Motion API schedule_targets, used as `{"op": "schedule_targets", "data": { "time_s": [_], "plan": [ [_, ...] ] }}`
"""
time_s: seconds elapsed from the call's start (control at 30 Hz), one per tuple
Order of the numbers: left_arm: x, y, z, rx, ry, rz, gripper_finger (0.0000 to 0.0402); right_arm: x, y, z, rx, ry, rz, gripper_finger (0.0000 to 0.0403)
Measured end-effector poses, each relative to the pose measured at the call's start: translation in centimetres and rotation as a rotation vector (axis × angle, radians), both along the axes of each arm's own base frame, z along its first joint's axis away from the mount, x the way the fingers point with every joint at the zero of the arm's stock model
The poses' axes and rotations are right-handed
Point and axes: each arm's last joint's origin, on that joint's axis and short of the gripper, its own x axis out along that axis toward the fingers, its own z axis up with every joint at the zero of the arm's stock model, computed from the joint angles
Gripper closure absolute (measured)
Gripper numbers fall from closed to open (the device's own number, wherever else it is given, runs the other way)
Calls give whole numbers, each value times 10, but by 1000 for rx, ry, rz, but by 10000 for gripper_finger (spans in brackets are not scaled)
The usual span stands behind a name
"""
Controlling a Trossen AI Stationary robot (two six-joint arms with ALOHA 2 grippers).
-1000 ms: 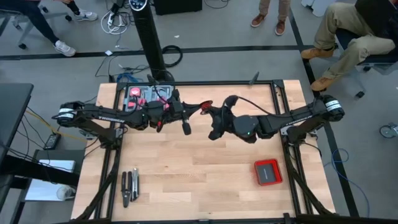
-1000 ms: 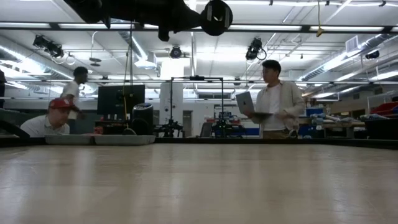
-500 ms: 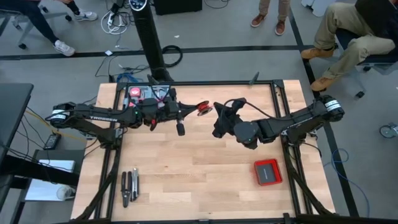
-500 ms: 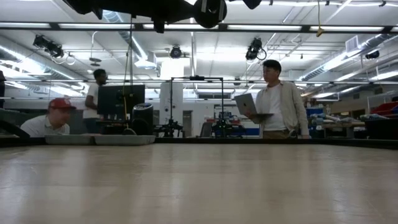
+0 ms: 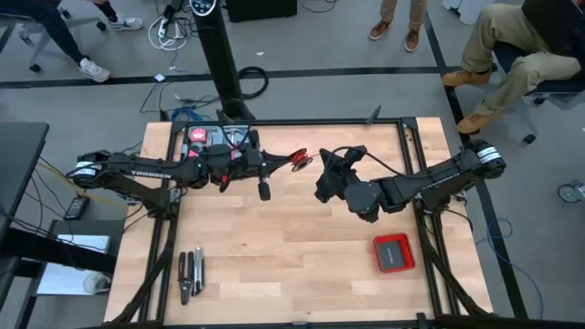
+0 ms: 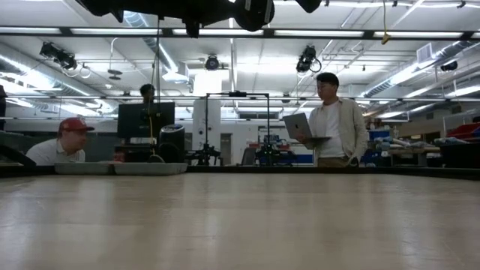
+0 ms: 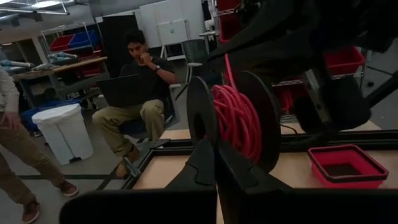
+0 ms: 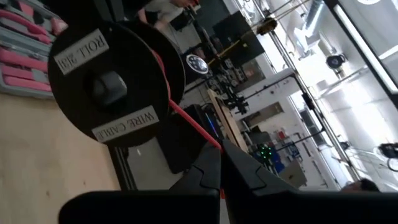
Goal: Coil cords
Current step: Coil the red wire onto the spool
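Red wire [image 7: 239, 121] wound on its black spool [image 5: 300, 159] hangs above the table's far side, my left gripper [image 7: 214, 163] clamping the rim; my right gripper [image 8: 221, 167] pinches the loose strand beside it.

Two dark jointed arms, white lettering, black cables, white-capped shoulder joints.

Both end effectors [image 5: 291, 163] [image 5: 322, 164] raised, clamped, tips facing
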Motion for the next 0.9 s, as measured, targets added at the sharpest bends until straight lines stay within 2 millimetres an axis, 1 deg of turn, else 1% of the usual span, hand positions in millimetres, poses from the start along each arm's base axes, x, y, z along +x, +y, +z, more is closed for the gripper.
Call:
{"op": "schedule_targets", "data": {
  "time_s": [0.47,0.9],
  "plan": [
    [-1,-1,1,-3,-10,-12,401,-1,-1,2,-4,-28,-63,403],
    [-1,-3,2,-18,-35,-63,401,0,5,0,25,0,95,401]
  ]
}}
